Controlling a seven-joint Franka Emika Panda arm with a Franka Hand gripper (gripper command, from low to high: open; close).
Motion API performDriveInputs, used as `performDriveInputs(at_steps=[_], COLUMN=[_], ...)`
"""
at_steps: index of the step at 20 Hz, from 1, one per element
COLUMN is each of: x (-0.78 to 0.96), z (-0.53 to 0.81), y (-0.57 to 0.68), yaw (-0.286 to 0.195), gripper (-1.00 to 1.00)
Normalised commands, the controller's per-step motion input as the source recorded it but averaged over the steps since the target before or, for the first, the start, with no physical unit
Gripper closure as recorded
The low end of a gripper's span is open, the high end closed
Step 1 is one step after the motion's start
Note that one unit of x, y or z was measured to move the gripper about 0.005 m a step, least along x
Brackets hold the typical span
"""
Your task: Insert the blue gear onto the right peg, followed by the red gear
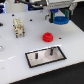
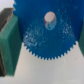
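Gripping the blue gear (image 1: 59, 20), the end effector (image 1: 59, 17) sits high at the far side of the scene in the exterior view, raised above the white desk (image 1: 15, 55). Its fingers are closed on the gear, which hangs just beneath the arm's pale body with its toothed edge showing as a bright blue band.

From the wrist view, the blue gear (image 2: 47, 34) fills most of the picture: a flat toothed disc with a pale centre hole, its teeth clear against the light surface behind. A green pad (image 2: 10, 42) of one finger presses against the disc's edge on one side; the opposite finger is only a blurred sliver at the frame's margin.

Below the end effector and a little nearer the camera, the red gear (image 1: 48, 36) lies flat on the desk, well apart from the held gear. Farther still toward the camera lies the black-rimmed grey plate (image 1: 41, 58), with the right peg (image 1: 52, 51) standing upright as a dark post. A second peg stands beside it, to the left.

Off toward the exterior view's left of the end effector, a small pale blocky object (image 1: 18, 27) rests on the desk, separate from everything else.
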Motion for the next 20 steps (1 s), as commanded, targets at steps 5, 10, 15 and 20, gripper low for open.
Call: performDriveInputs(at_steps=[5,10,15,20], x=[0.86,0.78,0.58,0.36], z=[0.26,0.15,0.01,-0.07], y=[-0.34,-0.24,-0.12,-0.22], yaw=[0.0,0.0,0.0,0.0], gripper=[1.0,1.0,1.0,1.0])
